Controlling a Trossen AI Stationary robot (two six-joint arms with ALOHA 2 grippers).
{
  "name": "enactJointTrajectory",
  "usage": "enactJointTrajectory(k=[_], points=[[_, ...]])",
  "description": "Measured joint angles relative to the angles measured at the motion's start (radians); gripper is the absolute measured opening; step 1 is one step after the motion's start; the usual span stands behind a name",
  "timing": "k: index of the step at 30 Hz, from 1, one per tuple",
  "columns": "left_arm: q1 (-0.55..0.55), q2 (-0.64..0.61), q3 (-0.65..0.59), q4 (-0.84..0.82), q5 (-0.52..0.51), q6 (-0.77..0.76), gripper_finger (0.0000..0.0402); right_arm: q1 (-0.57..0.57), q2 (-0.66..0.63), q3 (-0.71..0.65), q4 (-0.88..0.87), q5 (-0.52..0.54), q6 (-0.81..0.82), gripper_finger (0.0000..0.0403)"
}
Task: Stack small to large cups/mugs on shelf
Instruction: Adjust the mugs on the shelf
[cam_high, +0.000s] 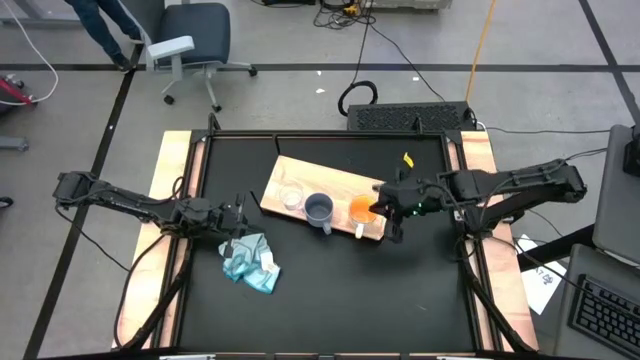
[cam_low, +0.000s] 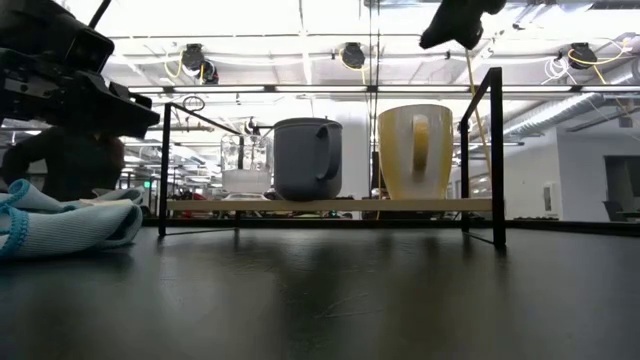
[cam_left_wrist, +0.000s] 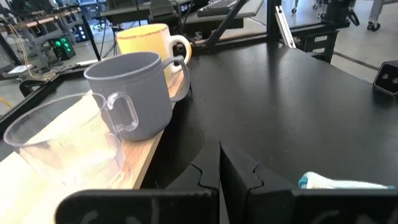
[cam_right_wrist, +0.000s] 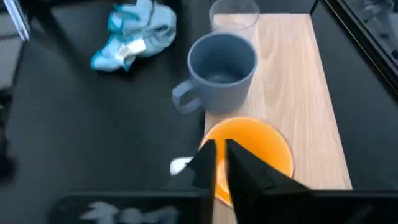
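The light wooden shelf (cam_high: 335, 182) lies slantwise on the black table. Three vessels stand on it in a row on their bases: the clear glass cup (cam_high: 291, 196), the grey-blue mug (cam_high: 319, 210) and the orange mug with the white handle (cam_high: 360, 210). In the low view they show as glass (cam_low: 243, 165), grey mug (cam_low: 306, 158) and yellow mug (cam_low: 415, 150). My right gripper (cam_right_wrist: 221, 160) hangs shut above the orange mug (cam_right_wrist: 261, 149), clear of it (cam_low: 460, 20). My left gripper (cam_left_wrist: 219, 171) is shut and empty, low over the table, near the shelf's left end.
A crumpled light blue cloth (cam_high: 250, 258) lies on the table near my left gripper, on the near side of the shelf. A black metal frame (cam_low: 497, 150) stands around the shelf. A keyboard (cam_high: 410, 117) sits beyond the table's right edge.
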Motion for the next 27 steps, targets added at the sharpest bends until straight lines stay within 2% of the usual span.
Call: enactJointTrajectory(k=[8, 17, 23, 27], points=[[0.0, 0.0, 0.0, -0.024, 0.0, -0.047, 0.0005, 0.146, -0.027, -0.159, 0.136, 0.08, 0.069, 0.0001], [0.0, 0.0, 0.0, 0.007, 0.0, -0.12, 0.0005, 0.298, -0.047, -0.347, 0.432, 0.084, 0.125, 0.0], [0.0, 0.0, 0.0, 0.014, 0.0, -0.118, 0.0005, 0.391, -0.047, -0.423, 0.535, 0.093, 0.128, 0.0], [0.0, 0.0, 0.0, 0.018, 0.006, -0.113, 0.0005, 0.45, -0.047, -0.457, 0.558, 0.196, 0.142, 0.0]])
